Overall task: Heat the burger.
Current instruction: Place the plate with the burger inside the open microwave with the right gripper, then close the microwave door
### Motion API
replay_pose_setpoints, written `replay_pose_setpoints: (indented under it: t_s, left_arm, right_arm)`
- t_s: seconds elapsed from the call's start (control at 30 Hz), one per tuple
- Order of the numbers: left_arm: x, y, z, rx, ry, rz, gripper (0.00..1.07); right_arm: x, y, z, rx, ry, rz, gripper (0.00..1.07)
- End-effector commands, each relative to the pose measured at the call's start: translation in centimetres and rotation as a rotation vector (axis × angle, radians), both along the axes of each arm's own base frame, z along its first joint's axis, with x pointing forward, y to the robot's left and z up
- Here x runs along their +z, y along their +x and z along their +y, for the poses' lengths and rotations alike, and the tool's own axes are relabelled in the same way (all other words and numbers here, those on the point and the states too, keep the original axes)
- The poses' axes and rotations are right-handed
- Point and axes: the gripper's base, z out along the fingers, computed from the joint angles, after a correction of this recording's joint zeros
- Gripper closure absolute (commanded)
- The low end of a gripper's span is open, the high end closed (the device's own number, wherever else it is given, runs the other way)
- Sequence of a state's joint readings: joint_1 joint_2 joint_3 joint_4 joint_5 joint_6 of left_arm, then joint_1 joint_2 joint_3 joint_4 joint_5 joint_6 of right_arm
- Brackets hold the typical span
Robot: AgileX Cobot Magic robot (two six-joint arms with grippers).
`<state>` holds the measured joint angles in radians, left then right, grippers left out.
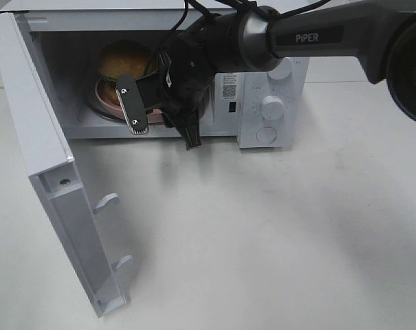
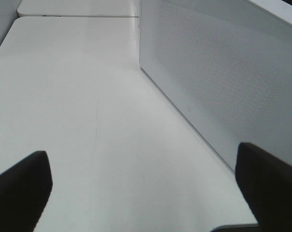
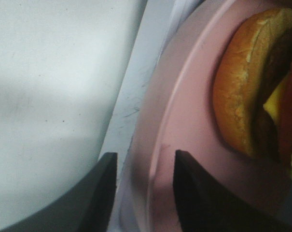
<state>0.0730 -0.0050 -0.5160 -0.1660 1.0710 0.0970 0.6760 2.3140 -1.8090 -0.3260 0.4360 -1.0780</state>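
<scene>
The burger (image 1: pixel 125 60) sits on a round pink plate (image 1: pixel 101 96) inside the open microwave (image 1: pixel 263 27). My right gripper (image 1: pixel 159 117) reaches into the microwave mouth at the plate's front rim. In the right wrist view the burger (image 3: pixel 237 96) lies on the plate (image 3: pixel 189 125), and the right gripper (image 3: pixel 146 193) stands open, its two fingers apart on either side of the plate's rim. My left gripper (image 2: pixel 143 188) is wide open with nothing between its fingers, over bare table beside the microwave's perforated side wall (image 2: pixel 218 72).
The microwave door (image 1: pixel 42 172) swings out toward the front left, with latch hooks (image 1: pixel 108 201) on its inner face. Control knobs (image 1: pixel 271 106) sit on the panel at the right. The white table (image 1: pixel 263 234) spreads in front.
</scene>
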Motion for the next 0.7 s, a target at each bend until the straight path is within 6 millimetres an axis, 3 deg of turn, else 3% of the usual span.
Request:
replay_pose_setpoints:
  t_s: [0.03, 0.17, 0.23, 0.37, 0.7]
  left_arm:
    - [-0.1, -0.3, 0.0, 0.003, -0.005, -0.016, 0.09]
    - [-0.1, -0.3, 0.0, 0.003, -0.005, -0.016, 0.09]
    - [-0.1, -0.3, 0.0, 0.003, -0.005, -0.016, 0.09]
    - [-0.1, -0.3, 0.0, 0.003, -0.005, -0.016, 0.09]
    - [-0.1, -0.3, 0.0, 0.003, -0.005, -0.016, 0.09]
  right_arm:
    - [0.5, -0.4, -0.2, -0.013, 0.006, 0.024, 0.52]
    - [0.4, -0.8, -0.5, -0.009, 0.012, 0.023, 0.44]
    - [0.8, -1.5, -0.9, -0.028, 0.059, 0.020, 0.34]
    - [1.3, -2.2, -1.3, -0.023, 0.077, 0.010, 0.28]
    - [1.7, -4.9, -3.2, -0.008, 0.076, 0.027, 0.29]
